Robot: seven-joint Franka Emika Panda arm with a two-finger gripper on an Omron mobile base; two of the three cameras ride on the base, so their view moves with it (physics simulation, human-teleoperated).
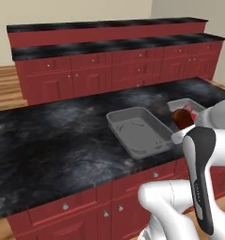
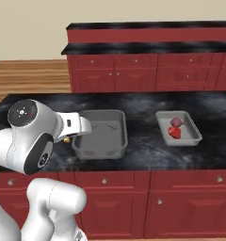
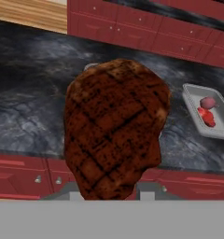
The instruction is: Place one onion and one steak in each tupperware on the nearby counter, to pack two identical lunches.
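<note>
Item one, the dark reddish-brown steak (image 3: 115, 128): in the hand view we find it rising straight up from between the fingers, which pinch its lower, narrower end; the finger tips themselves sit hidden behind the meat, so we mark the gripper (image 3: 109, 195) at the steak's base. Its long axis runs along the line of the fingers, the narrow end toward them and the broad rounded end pointing away, one flat grill-marked face turned to the hand camera. In the left base view the same steak (image 1: 182, 117) shows as a dark lump just past the arm's wrist. Item two, the larger, darker tupperware (image 2: 101, 133): it lies on the black counter (image 2: 143, 106), mostly covered by the steak in the hand view, beyond the fingers; in the left base view this tupperware (image 1: 138, 131) sits just beside the held steak, its long axis running away from the counter's front edge. Item three, the small light grey tupperware (image 3: 207, 112): it stands well off to the right of the fingers and beyond them, long axis likewise running away from the front edge. Inside it we list the purplish-pink onion (image 3: 207, 102) and, touching it on the near side, the bright red steak (image 3: 206, 116).
</note>
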